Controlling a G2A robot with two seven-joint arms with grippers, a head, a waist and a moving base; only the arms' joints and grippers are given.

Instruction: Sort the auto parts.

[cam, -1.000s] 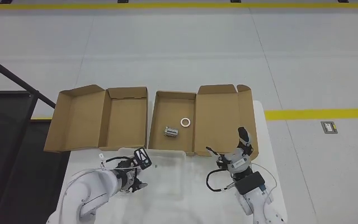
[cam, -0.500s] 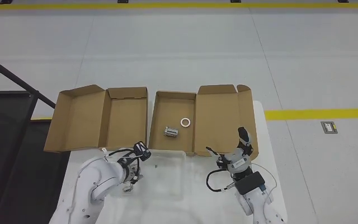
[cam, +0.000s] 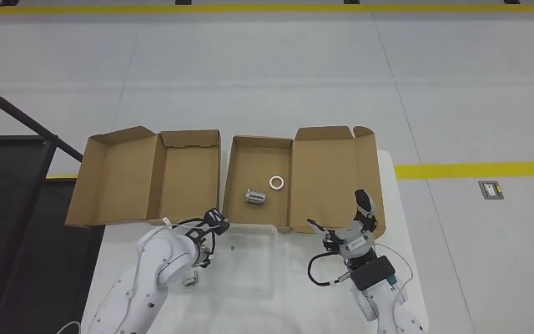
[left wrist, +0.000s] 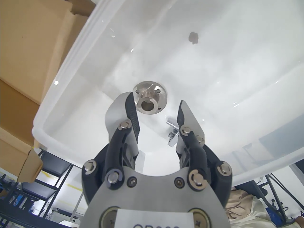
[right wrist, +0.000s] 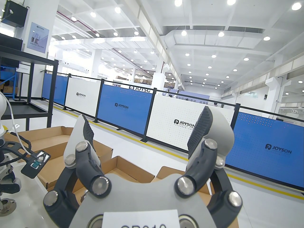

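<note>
Directly ahead of the left gripper (left wrist: pixel 155 100), its jaws spread, a shiny silver flanged hub (left wrist: pixel 148 97) with a round bore lies in the clear bin (left wrist: pixel 71 55). The right gripper (right wrist: pixel 144 113) gapes empty.

White table (cam: pixel 292 267), black metal rack (cam: pixel 33 234) beside it, yellow floor line (cam: pixel 467 170), blue-and-white fence panels (right wrist: pixel 123 106)

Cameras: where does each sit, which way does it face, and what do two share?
Top view: above the arms, looking down at table, boxes and bin; left arm and right arm show.
Left wrist view: on the left wrist, looking past its open left claw into the bin at a hub.
Right wrist view: on the right wrist, tilted up over the boxes toward a fence and ceiling; its open right claw and the left arm show.
Shared: top and left wrist views show the bin.
</note>
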